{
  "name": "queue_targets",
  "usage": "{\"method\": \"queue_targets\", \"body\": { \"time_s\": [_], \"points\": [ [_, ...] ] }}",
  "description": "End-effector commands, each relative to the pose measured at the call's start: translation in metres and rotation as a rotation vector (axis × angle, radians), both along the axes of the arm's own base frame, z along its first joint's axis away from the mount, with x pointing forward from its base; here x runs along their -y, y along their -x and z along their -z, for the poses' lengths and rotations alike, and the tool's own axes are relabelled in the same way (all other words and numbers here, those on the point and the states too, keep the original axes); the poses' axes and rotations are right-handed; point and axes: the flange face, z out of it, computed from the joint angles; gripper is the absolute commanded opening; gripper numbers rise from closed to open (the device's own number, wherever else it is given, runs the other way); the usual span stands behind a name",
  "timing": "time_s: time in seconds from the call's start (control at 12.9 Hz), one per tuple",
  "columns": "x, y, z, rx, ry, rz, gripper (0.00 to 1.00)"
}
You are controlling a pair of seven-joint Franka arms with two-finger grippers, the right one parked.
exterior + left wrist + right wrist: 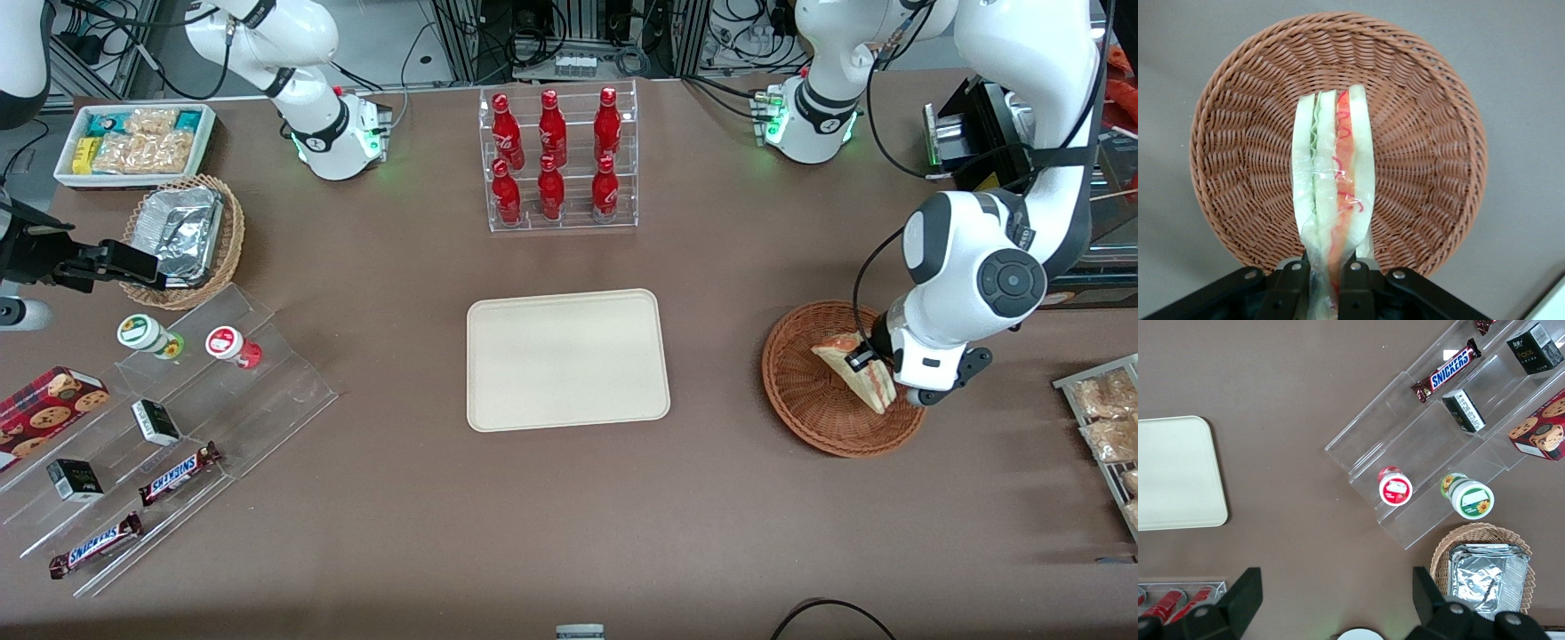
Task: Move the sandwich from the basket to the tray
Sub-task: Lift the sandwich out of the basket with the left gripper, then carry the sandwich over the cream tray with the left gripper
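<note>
Grasp step: the gripper [1325,277] is clamping its jaws on the sandwich [1333,173] in the basket [1431,133]; next is lifting clear and carrying to the tray [566,359].

"SNICKERS" reads on two chocolate bars [179,474] [95,545] on the clear stepped stand [267,391].
</note>
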Motion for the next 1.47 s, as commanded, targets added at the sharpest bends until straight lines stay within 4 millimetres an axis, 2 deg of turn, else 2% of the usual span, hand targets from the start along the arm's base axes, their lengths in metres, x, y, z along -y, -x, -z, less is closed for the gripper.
{"method": "queue_targets", "body": {
  "time_s": [0.0, 0.23, 0.39, 0.54, 0.77, 1.01, 1.16, 1.39],
  "points": [
    [0.02, 0.003, -0.014, -0.012, -0.003, 0.039, 0.0],
    [0.069, 0.002, -0.035, -0.029, 0.01, 0.108, 0.0],
    [0.109, 0.008, -0.043, -0.036, 0.06, 0.15, 0.0],
    [0.148, 0.02, -0.042, -0.043, 0.079, 0.212, 0.0],
    [0.222, 0.04, -0.023, -0.085, 0.115, 0.323, 0.0],
    [0.305, 0.063, -0.012, -0.099, 0.127, 0.397, 0.0],
    [0.356, 0.073, 0.002, -0.107, 0.13, 0.408, 0.0],
    [0.418, 0.086, 0.028, -0.061, 0.051, 0.428, 0.0]
  ]
}}
